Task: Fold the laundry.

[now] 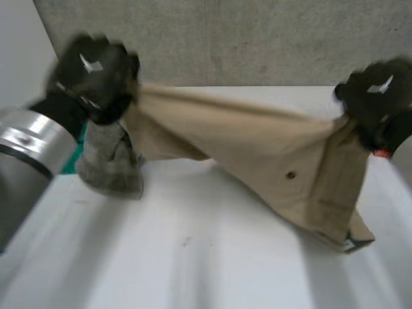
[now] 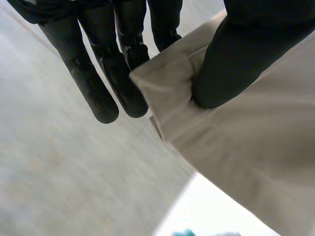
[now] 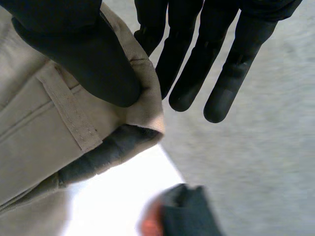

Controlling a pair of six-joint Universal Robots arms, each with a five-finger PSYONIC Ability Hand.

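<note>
Tan trousers (image 1: 257, 145) hang stretched between my two hands above the white table (image 1: 193, 257), their lower end with a button sagging onto it at the right. My left hand (image 1: 96, 74) is raised at the far left and pinches one cloth corner; in the left wrist view its thumb (image 2: 236, 59) presses the tan cloth (image 2: 256, 147) against the fingers (image 2: 98, 83). My right hand (image 1: 376, 96) is up at the far right. There its thumb (image 3: 83, 54) pins the waistband (image 3: 39, 132), next to a belt loop, against the fingers.
A crumpled grey cloth (image 1: 109, 164) lies under my left hand, with something teal (image 1: 80, 151) behind it. A grey wall (image 1: 257, 38) rises behind the table. A dark object with a red part (image 3: 182, 211) sits below my right hand.
</note>
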